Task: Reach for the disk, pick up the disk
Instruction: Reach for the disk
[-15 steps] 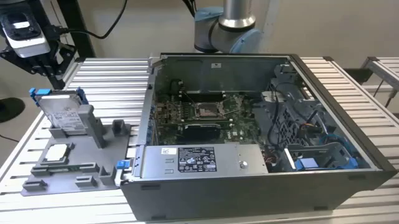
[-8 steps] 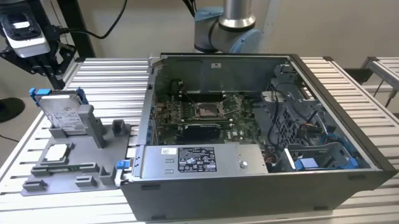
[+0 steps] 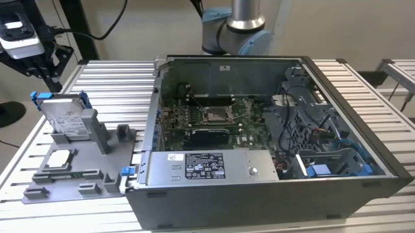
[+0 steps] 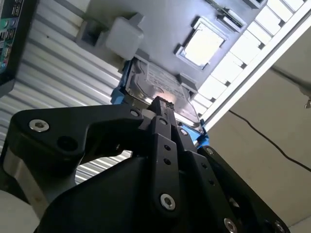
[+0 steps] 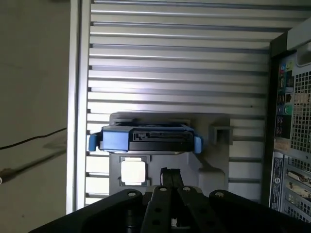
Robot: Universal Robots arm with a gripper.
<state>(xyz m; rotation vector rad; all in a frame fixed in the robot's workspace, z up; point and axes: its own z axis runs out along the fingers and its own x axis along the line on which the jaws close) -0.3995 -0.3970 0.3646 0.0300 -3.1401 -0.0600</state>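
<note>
— What am I looking at?

— A slatted desk (image 3: 110, 77) with an open computer case (image 3: 259, 204) filling most of it. A grey holder (image 3: 97, 170) sits beside the case, toward the exterior view's left.

— And the disk?

— The disk (image 3: 65, 116) stands on edge in a slot at the far end of that holder, blue bracket around it, label facing us. In the first wrist view its connector edge (image 5: 146, 138) faces the camera.

— The claw?

— The claw (image 5: 168, 171) is pinched closed on nothing and above the disk. The reach is well along, I'd say.

— How would you do it well?

— I'd spread the fingers wide early, square them to the disk's flat faces, and come straight down its top edge. The grey post just beside the disk is what I'd watch, and the CPU chip (image 3: 60, 158) lying flat nearby. Grip the metal, not the springy blue tabs.
</note>
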